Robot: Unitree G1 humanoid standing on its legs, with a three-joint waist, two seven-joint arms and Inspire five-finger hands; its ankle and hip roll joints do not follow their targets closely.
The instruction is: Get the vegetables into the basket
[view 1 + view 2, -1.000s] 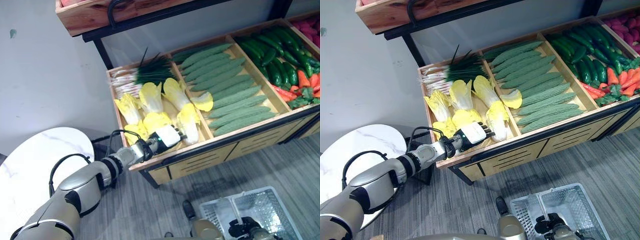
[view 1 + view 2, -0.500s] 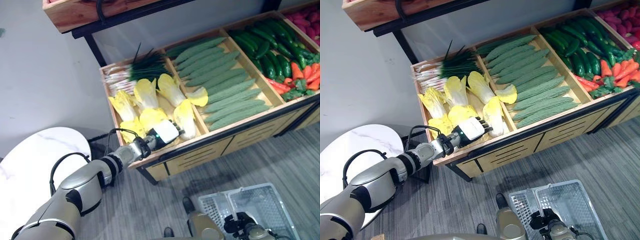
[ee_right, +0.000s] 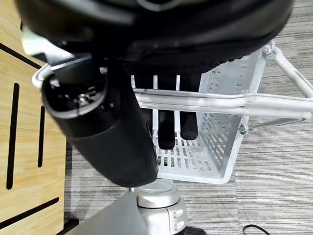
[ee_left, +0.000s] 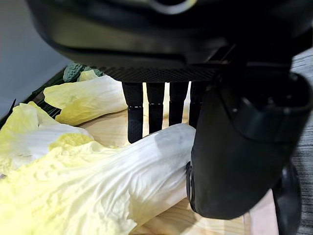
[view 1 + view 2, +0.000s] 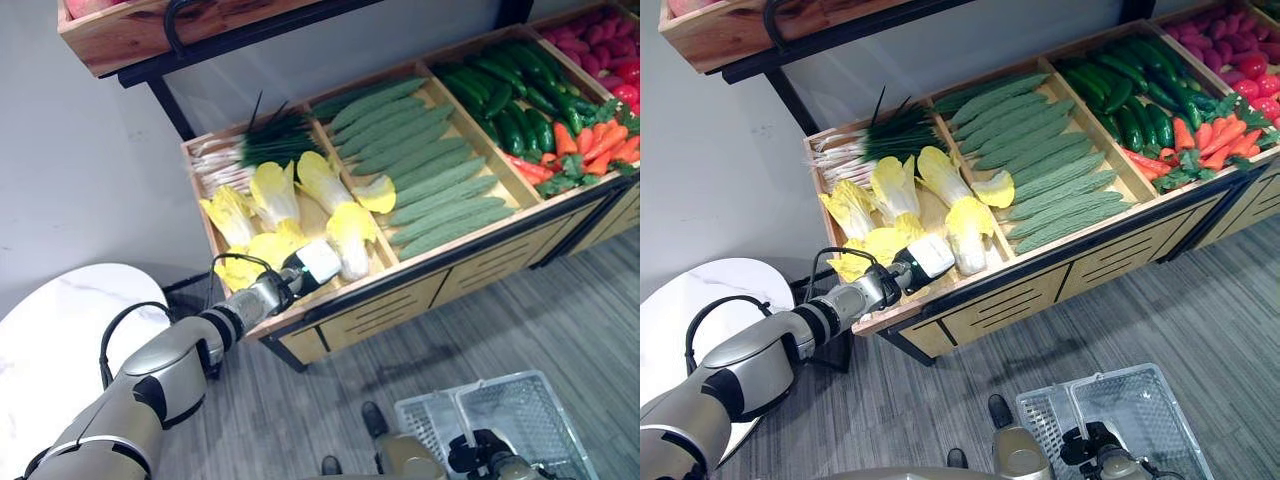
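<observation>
Napa cabbage (image 4: pixel 122 181): lies in the leftmost compartment of the wooden display bin (image 5: pixel 300 325), at about 8 o'clock in the left eye view, near the front rail, among several like heads.
Display bin: further compartments toward 1 and 2 o'clock hold ridged green gourds (image 5: pixel 430 190), then dark cucumbers (image 5: pixel 510 105) and carrots (image 5: pixel 590 145).
Basket (image 5: pixel 1120 420): pale perforated plastic, on the floor at 5 o'clock, well apart from the bin.
Left hand (image 4: pixel 234 147): over the cabbage's white stalk end, straight fingers (image 4: pixel 134 115) on the far side, thumb on the near side; partly open, closing on it.
Right hand (image 3: pixel 112 127): curled round the basket's handle (image 3: pixel 220 100), holding it.
Handling, judged: moderately heavy, smooth and somewhat slippery; stalk firm, leaf end soft and easily crushed.
Grip point, judged: the thick white stalk, across its width, not the yellow leaves.
</observation>
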